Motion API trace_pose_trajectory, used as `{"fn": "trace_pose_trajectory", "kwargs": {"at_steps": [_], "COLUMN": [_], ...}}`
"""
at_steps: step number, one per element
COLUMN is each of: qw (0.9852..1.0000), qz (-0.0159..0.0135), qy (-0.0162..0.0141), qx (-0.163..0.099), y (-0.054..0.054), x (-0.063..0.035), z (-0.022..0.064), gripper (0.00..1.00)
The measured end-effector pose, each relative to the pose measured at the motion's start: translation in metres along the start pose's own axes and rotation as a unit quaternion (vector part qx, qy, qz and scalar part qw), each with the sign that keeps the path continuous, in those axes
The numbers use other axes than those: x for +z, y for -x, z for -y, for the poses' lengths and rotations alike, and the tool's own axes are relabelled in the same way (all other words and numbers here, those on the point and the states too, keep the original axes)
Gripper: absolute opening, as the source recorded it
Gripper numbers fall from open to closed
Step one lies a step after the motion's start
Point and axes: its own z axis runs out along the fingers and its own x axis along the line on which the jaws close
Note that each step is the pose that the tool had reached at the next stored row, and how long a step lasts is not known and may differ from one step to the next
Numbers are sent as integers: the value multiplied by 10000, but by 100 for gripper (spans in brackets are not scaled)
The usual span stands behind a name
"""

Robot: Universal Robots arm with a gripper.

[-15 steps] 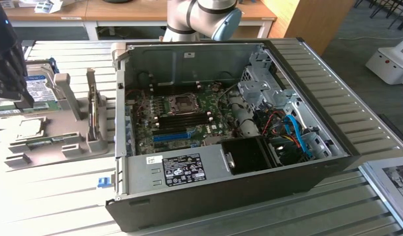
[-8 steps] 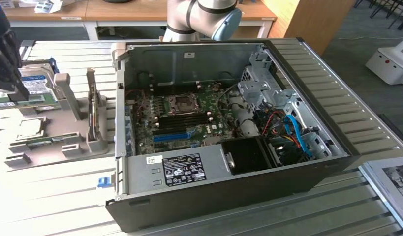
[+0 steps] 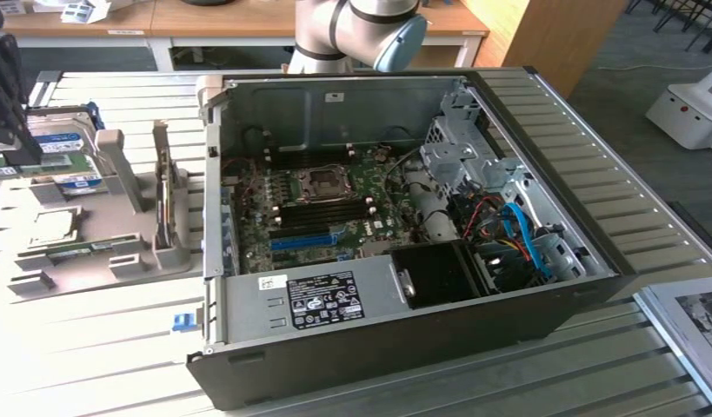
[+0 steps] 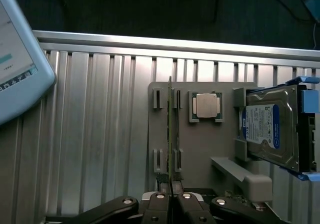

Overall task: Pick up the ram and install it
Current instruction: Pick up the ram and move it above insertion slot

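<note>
**Claw pinches the ram over the parts tray**

At the exterior view's left sits the grey parts tray (image 3: 101,239). In the wrist view the gripper (image 4: 171,196) is closed tight on the ram (image 4: 170,129), seen edge-on over that tray, near a processor chip (image 4: 206,105) and hard drive (image 4: 270,129). Rightward stands the open computer case (image 3: 507,321). Doing this well likely means a firm, centred pinch, with the stick vertical.

Ribbed metal table (image 3: 89,365), strong glare on its exterior-view-left part. Behind table: wooden desks (image 3: 216,22) with white legs. Past table's far corner on the exterior view's right: wood panel (image 3: 542,35), grey carpet (image 3: 634,78), white box (image 3: 686,113) on carpet. Wrist view: dark floor (image 4: 150,8) beyond table edge.
</note>
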Motion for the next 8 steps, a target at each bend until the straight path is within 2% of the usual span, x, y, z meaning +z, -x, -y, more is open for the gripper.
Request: {"fn": "trace_pose_trajectory", "kwargs": {"at_steps": [8], "qw": [10000], "qz": [0], "qy": [0], "qx": [0], "y": [6], "x": [-146], "z": [-7], "gripper": [12]}}
